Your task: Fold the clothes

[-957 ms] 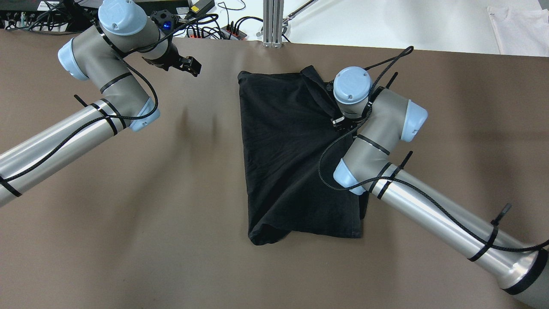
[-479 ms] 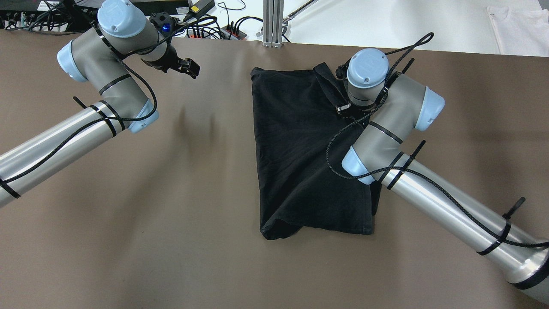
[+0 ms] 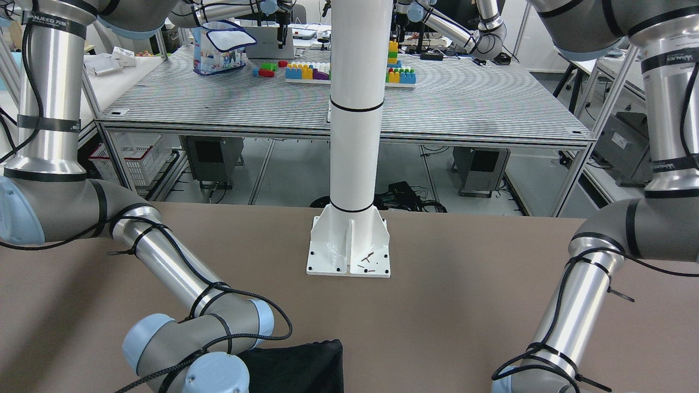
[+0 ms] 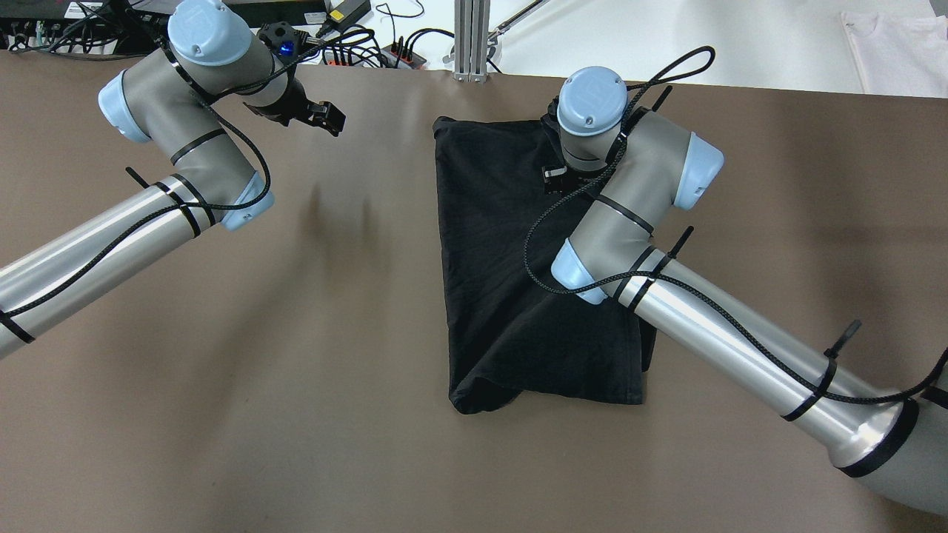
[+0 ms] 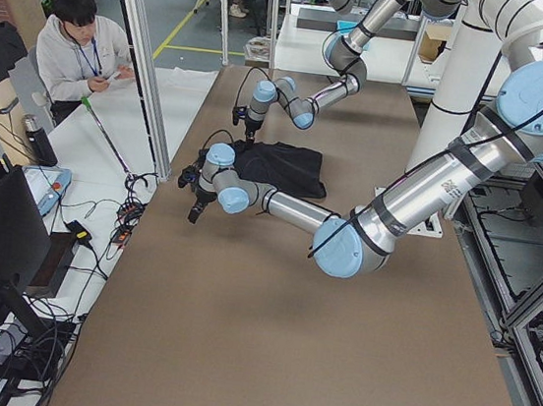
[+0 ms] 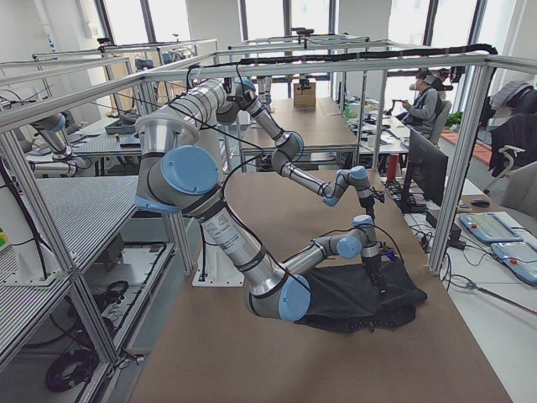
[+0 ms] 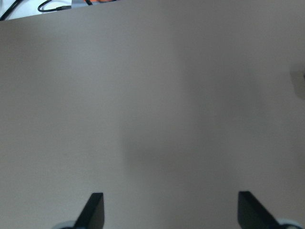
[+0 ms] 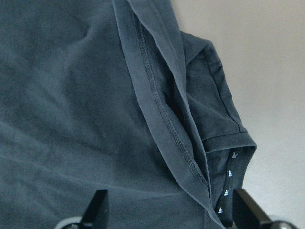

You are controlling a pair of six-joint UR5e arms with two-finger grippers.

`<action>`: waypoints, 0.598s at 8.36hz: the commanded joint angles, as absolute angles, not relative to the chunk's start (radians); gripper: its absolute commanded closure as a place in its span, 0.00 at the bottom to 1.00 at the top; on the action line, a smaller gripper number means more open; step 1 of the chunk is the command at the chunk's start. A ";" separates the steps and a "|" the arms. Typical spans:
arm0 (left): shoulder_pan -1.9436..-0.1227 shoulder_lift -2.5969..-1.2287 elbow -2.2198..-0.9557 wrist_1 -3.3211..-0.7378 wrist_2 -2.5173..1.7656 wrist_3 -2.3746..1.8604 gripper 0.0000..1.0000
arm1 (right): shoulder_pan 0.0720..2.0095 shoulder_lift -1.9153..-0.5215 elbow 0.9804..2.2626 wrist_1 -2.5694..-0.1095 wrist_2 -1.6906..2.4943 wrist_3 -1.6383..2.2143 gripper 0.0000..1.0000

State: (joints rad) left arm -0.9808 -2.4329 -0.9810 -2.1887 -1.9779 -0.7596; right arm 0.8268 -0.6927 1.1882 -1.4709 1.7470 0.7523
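The black clothes [image 4: 503, 244] lie folded lengthwise on the brown table [image 4: 222, 385], with a loose lobe at the near left corner. My right gripper [image 4: 554, 180] hangs over their far right part, mostly hidden under its own wrist. In the right wrist view it [image 8: 169, 210] is open above the cloth [image 8: 71, 95], over a hemmed fold and a small labelled corner. My left gripper [image 4: 328, 118] is open at the far left, over bare table [image 7: 152, 95], well apart from the cloth. The front-facing view catches only a corner of the fabric [image 3: 300, 365].
A white pole base [image 3: 349, 245] is bolted to the table on the robot's side. Cables and a power strip [image 4: 392, 53] lie beyond the far edge, beside an aluminium post [image 4: 470, 41]. A white garment [image 4: 896, 44] rests on the white bench. A seated person [image 5: 78, 41] is off the table.
The black cloth slid to the right and slightly farther, then stayed put. My right wrist went right with it, then swung back left along the far edge. The left arm barely moved.
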 commanded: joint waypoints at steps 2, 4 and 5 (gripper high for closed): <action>-0.980 -2.431 -0.983 -2.187 -1.979 -0.762 0.00 | 0.821 -0.655 1.048 -1.459 1.671 0.485 0.09; -0.983 -2.431 -0.983 -2.189 -1.979 -0.758 0.00 | 0.821 -0.653 1.000 -1.390 1.658 0.427 0.11; -0.983 -2.430 -0.983 -2.189 -1.977 -0.759 0.00 | 0.821 -0.653 0.971 -1.349 1.607 0.413 0.11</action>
